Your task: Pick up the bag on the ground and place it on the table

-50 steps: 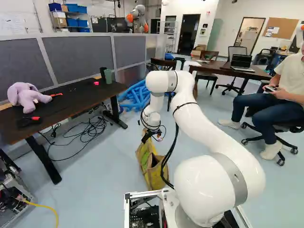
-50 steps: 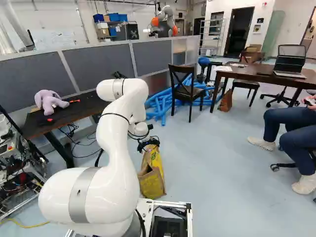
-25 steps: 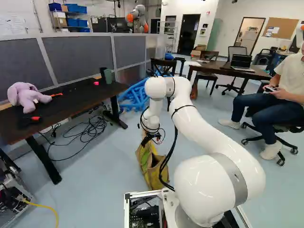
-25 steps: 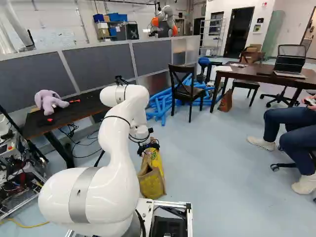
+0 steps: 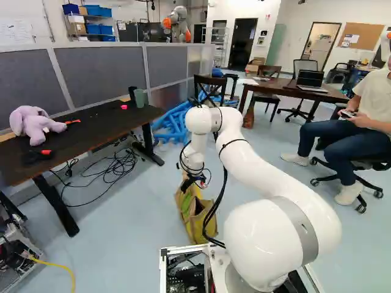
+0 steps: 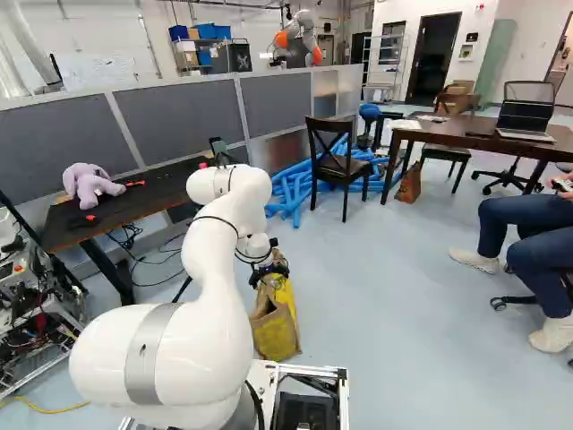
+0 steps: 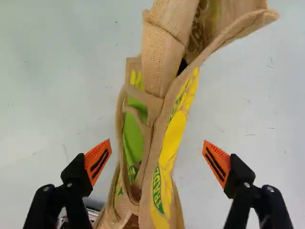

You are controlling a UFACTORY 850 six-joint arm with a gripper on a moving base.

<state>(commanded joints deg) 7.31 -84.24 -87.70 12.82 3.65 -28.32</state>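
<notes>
A tan bag (image 7: 164,152) is seen on the floor (image 5: 134,244) below the hand (image 5: 200,182), whose fingers are spread wide.

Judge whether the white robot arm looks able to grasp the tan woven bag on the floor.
Probably yes: its black end effector stands open, orange pads either side of the bag, and nothing visible blocks them.

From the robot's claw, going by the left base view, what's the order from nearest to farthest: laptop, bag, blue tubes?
1. Bag: nearest, between the open fingers of the gripper.
2. Blue tubes: beyond the bag, in a heap on the floor.
3. Laptop: farthest, on the brown table toward the right.
</notes>
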